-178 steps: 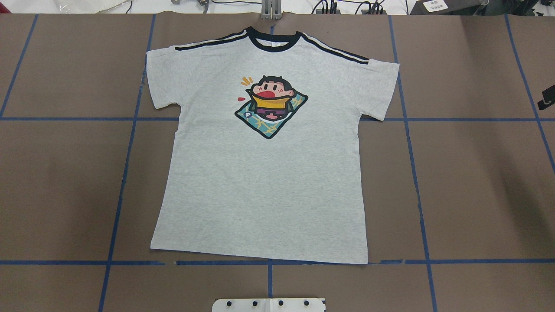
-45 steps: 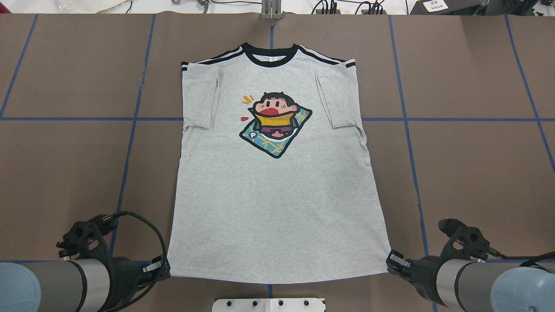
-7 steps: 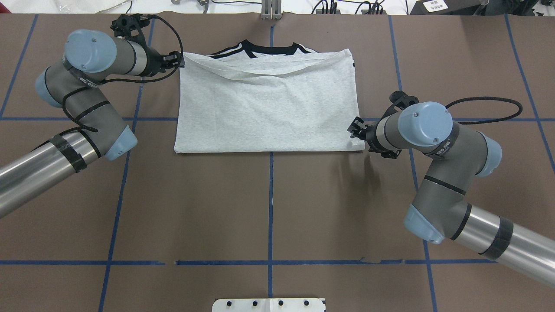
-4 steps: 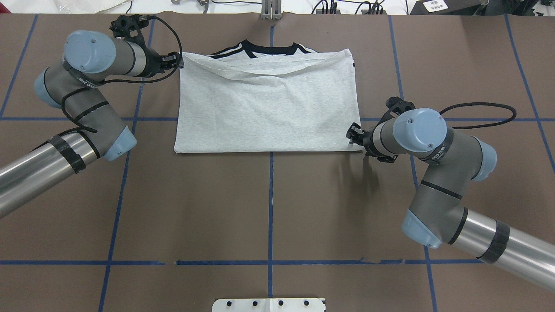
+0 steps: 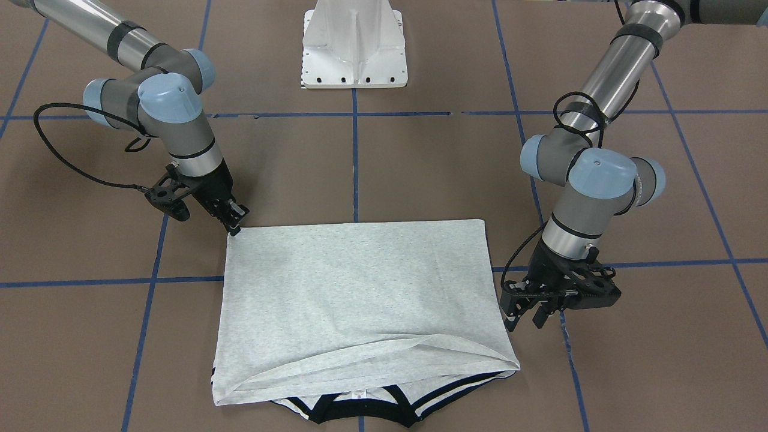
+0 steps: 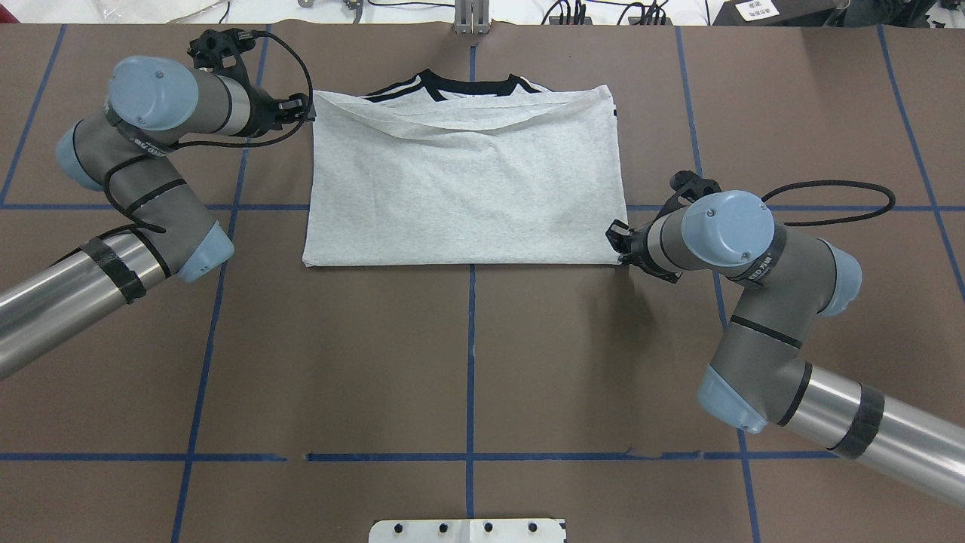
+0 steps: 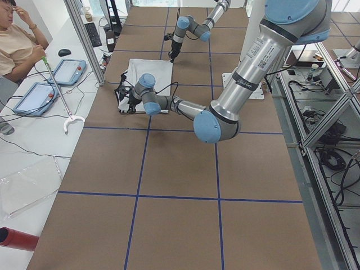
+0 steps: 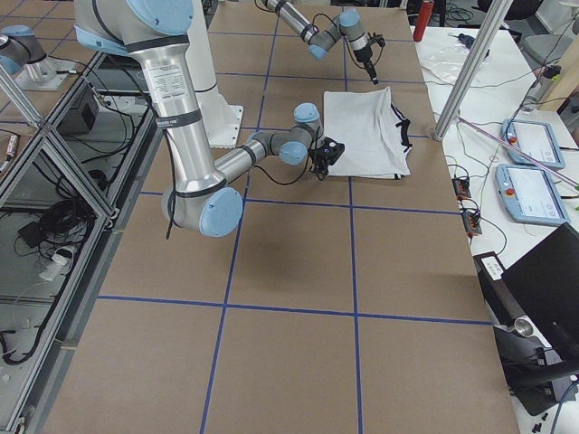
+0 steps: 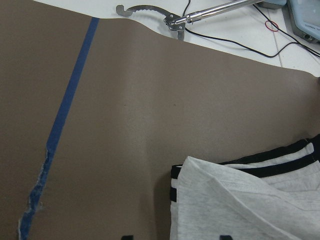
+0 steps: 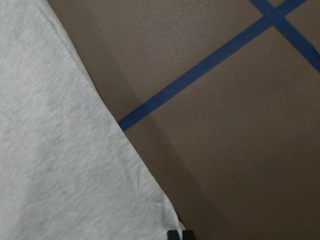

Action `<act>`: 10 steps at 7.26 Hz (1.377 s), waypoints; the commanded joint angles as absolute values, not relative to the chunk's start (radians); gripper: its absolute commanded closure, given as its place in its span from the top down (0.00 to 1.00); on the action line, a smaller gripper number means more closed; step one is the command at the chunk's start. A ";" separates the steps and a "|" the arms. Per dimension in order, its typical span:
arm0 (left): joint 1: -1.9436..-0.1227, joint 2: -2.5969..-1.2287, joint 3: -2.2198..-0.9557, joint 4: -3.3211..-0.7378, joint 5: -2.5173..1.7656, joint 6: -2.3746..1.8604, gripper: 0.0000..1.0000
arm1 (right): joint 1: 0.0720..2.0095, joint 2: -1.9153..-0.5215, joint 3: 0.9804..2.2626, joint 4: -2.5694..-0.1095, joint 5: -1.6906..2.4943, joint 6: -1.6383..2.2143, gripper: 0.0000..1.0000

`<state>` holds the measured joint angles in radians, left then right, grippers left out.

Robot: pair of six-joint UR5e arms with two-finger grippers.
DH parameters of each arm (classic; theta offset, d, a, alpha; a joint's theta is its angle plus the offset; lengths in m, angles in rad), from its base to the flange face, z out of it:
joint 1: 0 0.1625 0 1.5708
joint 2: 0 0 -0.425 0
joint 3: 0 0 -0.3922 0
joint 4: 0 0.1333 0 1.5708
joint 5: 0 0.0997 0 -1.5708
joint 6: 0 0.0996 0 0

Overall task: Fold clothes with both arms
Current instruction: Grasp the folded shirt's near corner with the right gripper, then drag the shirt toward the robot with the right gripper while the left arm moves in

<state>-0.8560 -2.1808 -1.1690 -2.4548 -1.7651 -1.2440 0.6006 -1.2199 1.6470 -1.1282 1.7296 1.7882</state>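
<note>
Overhead exterior: found shirt [image 6: 464, 188] folded in half toward counter's [image 6: 467, 362] 12 o'clock. Found left claw [image 6: 309, 111] spread beside its 10 o'clock corner, right claw [image 6: 620, 249] pressed together at 4 o'clock corner.

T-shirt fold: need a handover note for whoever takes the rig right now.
Left gripper: open, beside the collar-end corner, holding nothing.
Right gripper: fingertips together at the fold-edge corner; whether it grips cloth is unclear.
T-shirt: flat on the table, folded in half, hem lying just short of the collar.
Done: hem-to-collar fold.
Left: probably a side-to-side fold.
</note>
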 commanded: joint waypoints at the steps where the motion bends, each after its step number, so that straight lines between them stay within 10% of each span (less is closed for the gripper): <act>1: -0.856 -2.175 -1.196 -2.473 -1.767 -1.261 1.00 | 0.610 -1.229 1.702 -1.138 1.739 1.786 0.00; 5: -0.850 -2.045 -1.414 -2.471 -1.828 -1.315 1.00 | 0.530 -1.481 2.119 -1.304 1.819 1.816 0.00; 10: -0.766 -1.938 -1.727 -2.412 -2.002 -1.631 0.88 | 0.208 -1.586 2.299 -1.310 1.821 2.080 0.00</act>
<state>-0.8064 -1.9657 -1.6550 -2.4491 -1.9964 -1.6034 0.2895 -1.5609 2.2587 -1.3096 1.8216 2.0350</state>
